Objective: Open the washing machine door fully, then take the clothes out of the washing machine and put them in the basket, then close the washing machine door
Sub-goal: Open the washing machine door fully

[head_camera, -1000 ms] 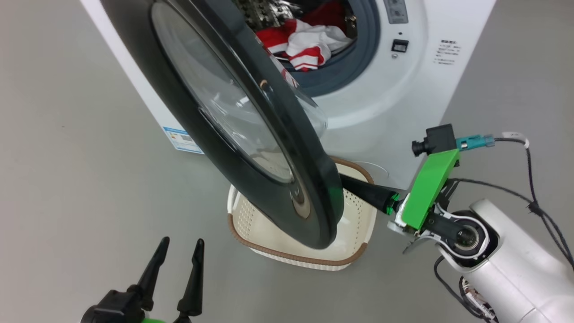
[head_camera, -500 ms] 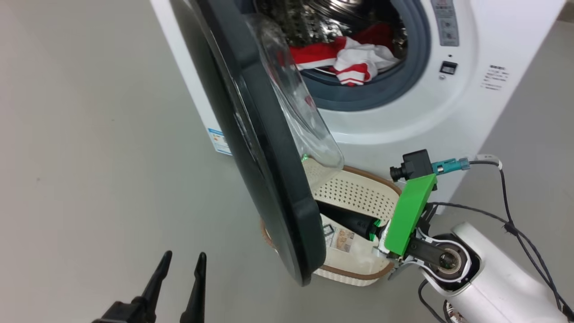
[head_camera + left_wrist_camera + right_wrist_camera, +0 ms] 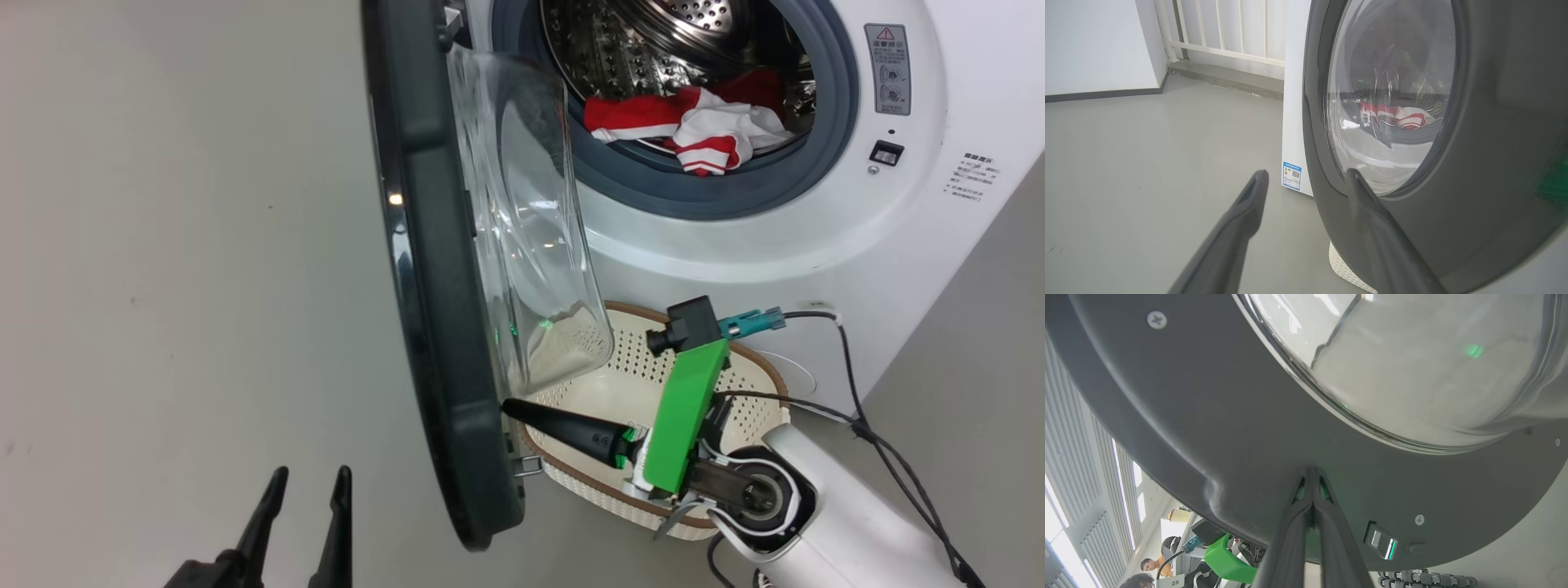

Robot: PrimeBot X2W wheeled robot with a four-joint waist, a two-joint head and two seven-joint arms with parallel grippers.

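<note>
**Washing machine door**: stands about square to the washing machine front, not yet fully open.

**Right end effector**: fingers pressed together, holding nothing, tip against the door's inner face, low before the washing machine. Risk: the tip may skid off smooth plastic or ride onto the glass bowl (contact seems to be on the rim, though the wrist view is too close to be sure).

**Left end effector**: jaws wide and empty, out from the washing machine on the door's outer side. Risk: a wider swing may strike it.

**Basket**: on the floor against the washing machine front. Risk: the right arm above it may nudge it.

**Clothes**: inside the washing machine drum.
</note>
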